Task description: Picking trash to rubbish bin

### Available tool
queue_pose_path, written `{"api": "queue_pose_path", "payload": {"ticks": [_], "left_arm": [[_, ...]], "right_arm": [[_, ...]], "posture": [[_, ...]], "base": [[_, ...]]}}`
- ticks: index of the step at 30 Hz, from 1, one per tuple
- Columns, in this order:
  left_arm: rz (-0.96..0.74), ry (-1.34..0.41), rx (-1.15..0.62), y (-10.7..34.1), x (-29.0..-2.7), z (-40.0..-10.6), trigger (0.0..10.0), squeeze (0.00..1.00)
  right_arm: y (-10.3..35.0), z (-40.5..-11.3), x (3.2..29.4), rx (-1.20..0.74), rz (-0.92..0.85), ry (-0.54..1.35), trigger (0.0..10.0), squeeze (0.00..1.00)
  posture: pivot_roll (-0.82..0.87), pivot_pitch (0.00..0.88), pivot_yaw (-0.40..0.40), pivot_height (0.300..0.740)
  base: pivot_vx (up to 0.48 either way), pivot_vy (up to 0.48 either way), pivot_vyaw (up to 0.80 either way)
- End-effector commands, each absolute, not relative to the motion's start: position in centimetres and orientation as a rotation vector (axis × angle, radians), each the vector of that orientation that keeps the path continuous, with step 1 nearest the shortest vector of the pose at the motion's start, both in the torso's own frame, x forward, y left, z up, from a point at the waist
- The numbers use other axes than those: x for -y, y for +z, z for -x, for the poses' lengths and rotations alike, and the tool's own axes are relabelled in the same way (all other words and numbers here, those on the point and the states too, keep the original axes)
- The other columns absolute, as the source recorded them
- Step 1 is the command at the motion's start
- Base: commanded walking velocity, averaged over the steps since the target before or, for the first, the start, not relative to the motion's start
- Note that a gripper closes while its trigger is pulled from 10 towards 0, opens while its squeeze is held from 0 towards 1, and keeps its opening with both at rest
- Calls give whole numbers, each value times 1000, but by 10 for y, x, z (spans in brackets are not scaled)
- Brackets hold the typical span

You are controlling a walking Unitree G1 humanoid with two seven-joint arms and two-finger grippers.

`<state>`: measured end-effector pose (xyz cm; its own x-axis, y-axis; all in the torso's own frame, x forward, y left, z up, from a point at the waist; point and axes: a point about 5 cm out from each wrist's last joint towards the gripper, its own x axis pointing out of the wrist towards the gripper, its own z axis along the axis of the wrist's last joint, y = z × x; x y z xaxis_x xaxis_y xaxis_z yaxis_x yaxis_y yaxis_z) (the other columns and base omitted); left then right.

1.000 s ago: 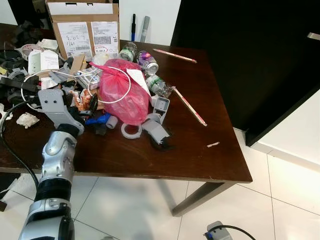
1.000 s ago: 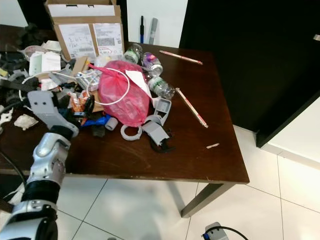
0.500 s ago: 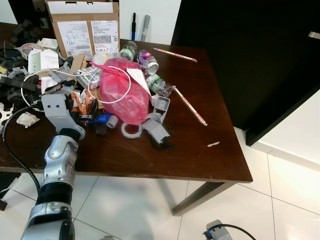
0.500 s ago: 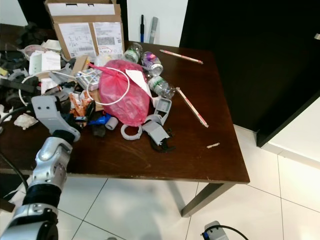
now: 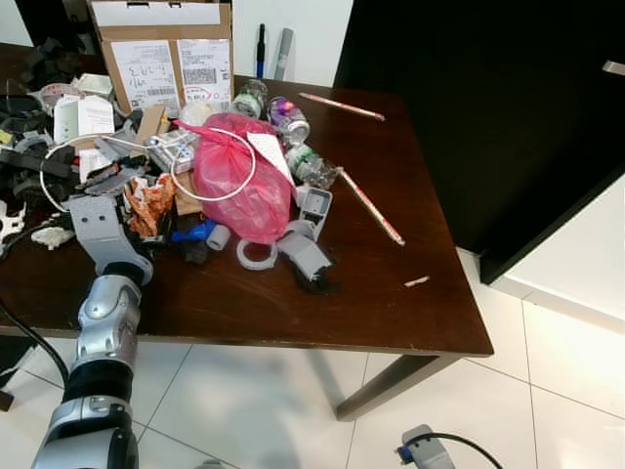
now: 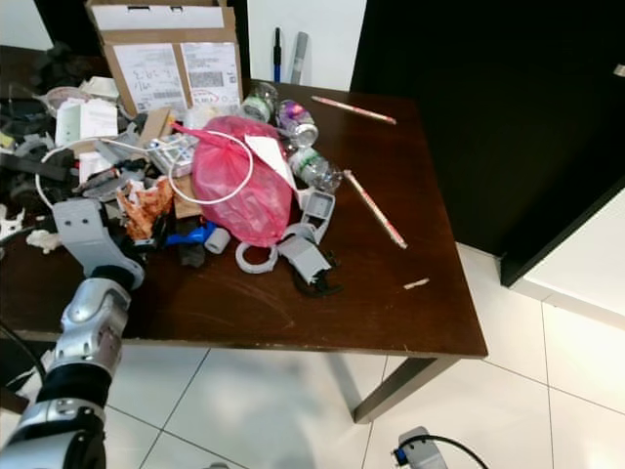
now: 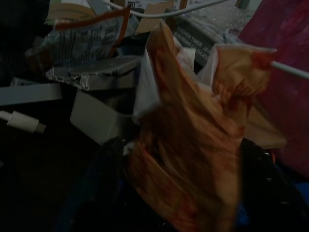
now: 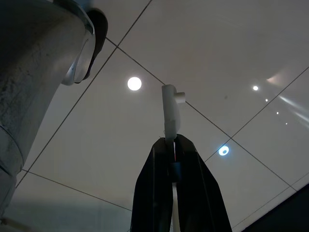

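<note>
A heap of trash lies on the dark wooden table (image 5: 391,303): a pink plastic bag (image 5: 239,181), empty bottles (image 5: 288,119), a white tape ring (image 5: 256,256) and grey plastic pieces (image 5: 305,256). My left gripper (image 5: 135,219) is at the heap's left side, open around a crumpled orange wrapper (image 5: 148,201), which still lies in the heap. The left wrist view shows that wrapper (image 7: 193,159) close up, with the pink bag behind it. My right gripper (image 8: 172,142) hangs low over the pale floor tiles, shut on a small white plastic piece (image 8: 170,108).
A cardboard box (image 5: 161,49) stands at the table's back left, with cables and packaging (image 5: 49,147) beside it. Long paper-wrapped sticks (image 5: 371,207) and a small scrap (image 5: 417,281) lie on the right half. A black wall panel (image 5: 488,117) stands to the right.
My left arm has lowered toward the heap. The orange wrapper is still in the pile among the other trash.
</note>
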<state>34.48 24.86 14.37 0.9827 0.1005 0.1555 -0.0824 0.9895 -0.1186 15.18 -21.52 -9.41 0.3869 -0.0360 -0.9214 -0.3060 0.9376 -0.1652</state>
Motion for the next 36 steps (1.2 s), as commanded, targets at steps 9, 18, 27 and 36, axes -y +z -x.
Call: {"api": "queue_pose_path", "payload": {"ticks": [9, 18, 27, 36], "left_arm": [[80, 92, 178, 145, -247, -345, 0, 0], [73, 42, 251, 162, -233, -348, 0, 0], [90, -131, 438, 207, -200, -344, 0, 0], [-13, -343, 520, 247, -171, -328, 0, 0]], "right_arm": [[-97, -144, 217, -1197, 319, 165, 10000, 0], [-96, -147, 214, -1188, 324, 174, 10000, 0], [-95, -152, 210, -1177, 327, 181, 10000, 0], [-95, -156, 205, -1169, 319, 185, 10000, 0]], "posture": [[122, 166, -114, 740], [135, 149, -113, 740], [146, 128, -105, 740], [159, 115, -100, 740]], "base": [[0, 0, 0], [0, 0, 0], [0, 0, 0], [0, 0, 0]]}}
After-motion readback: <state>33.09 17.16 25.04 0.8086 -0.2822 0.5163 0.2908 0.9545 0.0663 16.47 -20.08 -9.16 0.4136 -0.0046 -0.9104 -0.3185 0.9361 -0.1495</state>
